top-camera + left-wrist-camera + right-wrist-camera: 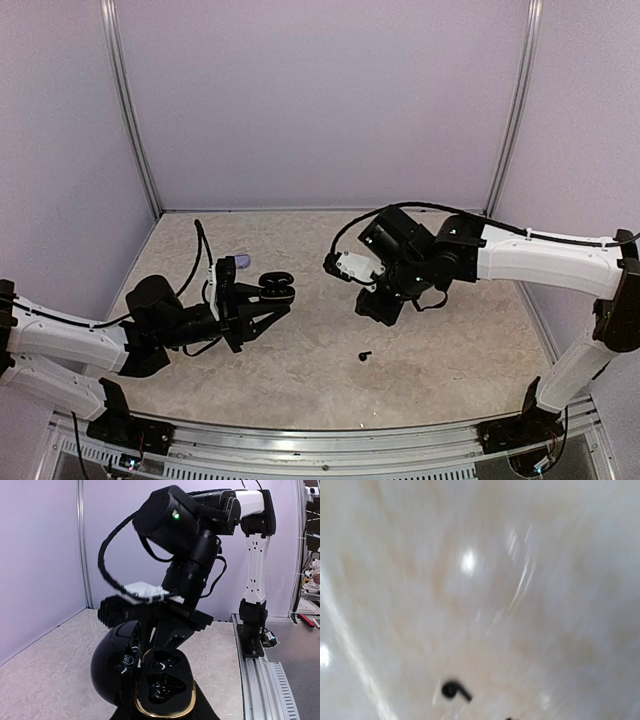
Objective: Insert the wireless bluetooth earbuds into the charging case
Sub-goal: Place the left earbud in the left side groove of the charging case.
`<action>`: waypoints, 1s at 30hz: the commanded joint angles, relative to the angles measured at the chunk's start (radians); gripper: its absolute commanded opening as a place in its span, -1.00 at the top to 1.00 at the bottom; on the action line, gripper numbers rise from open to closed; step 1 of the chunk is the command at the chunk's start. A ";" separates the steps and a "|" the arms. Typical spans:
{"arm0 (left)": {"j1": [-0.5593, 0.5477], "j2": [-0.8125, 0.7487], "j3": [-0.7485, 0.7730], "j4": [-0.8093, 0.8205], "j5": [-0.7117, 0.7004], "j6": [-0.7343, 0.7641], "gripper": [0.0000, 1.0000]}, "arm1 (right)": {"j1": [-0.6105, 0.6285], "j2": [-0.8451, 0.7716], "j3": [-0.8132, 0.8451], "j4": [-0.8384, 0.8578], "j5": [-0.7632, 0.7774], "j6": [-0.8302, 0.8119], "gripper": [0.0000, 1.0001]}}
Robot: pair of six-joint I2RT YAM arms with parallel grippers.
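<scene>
The black charging case (278, 288) hangs above the table at the left, and my left gripper (270, 300) is shut on it. In the left wrist view it is open, with the lid (111, 661) swung left and the gold-rimmed base (166, 682) showing dark wells. My right gripper (380, 308) hovers to the right of the case, apart from it, and it looms just beyond the case (165, 627) in the left wrist view. I cannot see anything between its fingers. One black earbud (364, 355) lies on the table below it, blurred in the right wrist view (454, 690).
A pale rounded object (243, 262) sits just behind my left gripper. The marbled tabletop (450, 360) is walled by lilac panels, with a metal rail (330, 440) along the near edge. The right arm's base (252, 630) stands on that rail.
</scene>
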 commanded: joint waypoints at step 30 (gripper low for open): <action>-0.060 0.033 0.026 0.078 0.050 0.173 1.00 | 0.244 -0.323 -0.083 0.631 -0.342 -0.186 0.67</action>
